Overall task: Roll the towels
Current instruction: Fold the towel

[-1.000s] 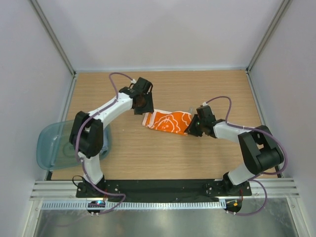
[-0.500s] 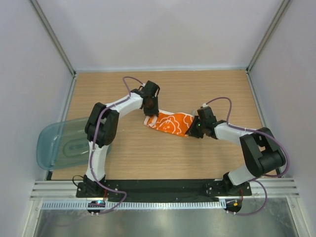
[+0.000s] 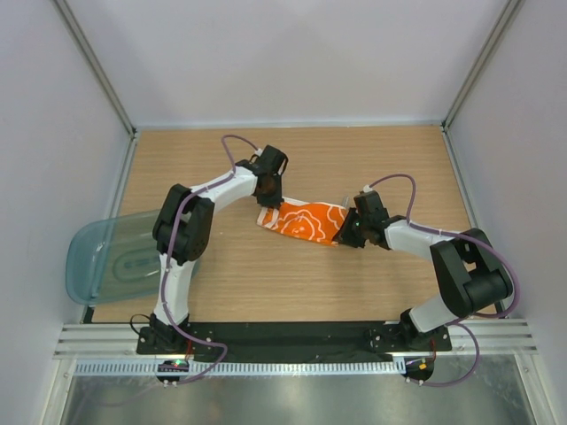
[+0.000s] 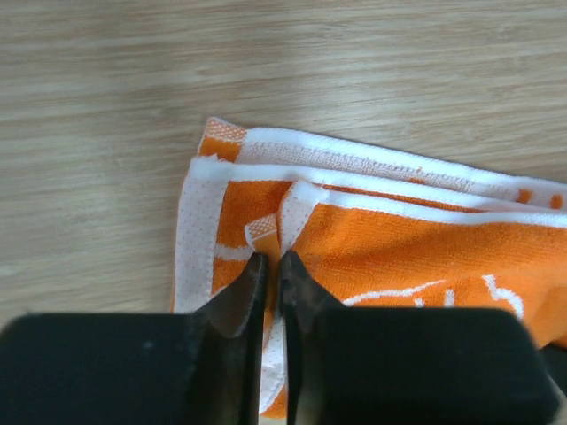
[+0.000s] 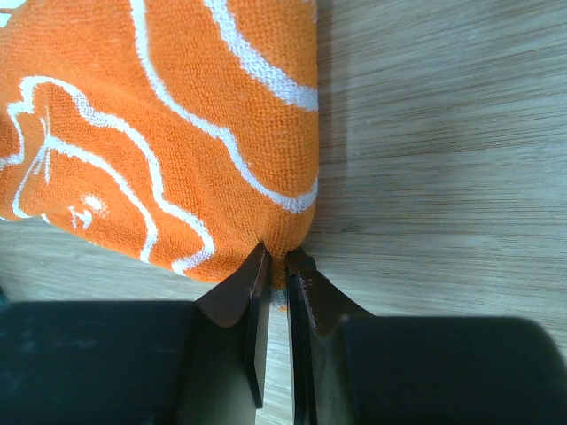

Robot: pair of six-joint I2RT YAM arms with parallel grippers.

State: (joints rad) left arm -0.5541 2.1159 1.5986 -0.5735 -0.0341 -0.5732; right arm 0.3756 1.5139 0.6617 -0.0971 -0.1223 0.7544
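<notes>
One orange towel (image 3: 306, 220) with white swirls lies folded on the wooden table, near the middle. My left gripper (image 3: 270, 212) is shut on its left end, pinching the white-edged layers (image 4: 270, 239) between the fingertips (image 4: 257, 270). At the towel's right end, my right gripper (image 3: 344, 237) is shut on the folded orange corner (image 5: 283, 239). In the left wrist view the towel (image 4: 399, 239) shows several stacked layers with white hems. No other towels are in view.
A translucent blue-green plastic tray (image 3: 89, 257) sits at the table's left edge, partly overhanging it. Grey walls enclose the table on three sides. Bare wood (image 3: 292, 283) lies between the towel and the arm bases.
The left gripper moved down-right onto the towel's left end and closed on it. The right gripper stayed clamped on the right end; the towel barely shifted.
</notes>
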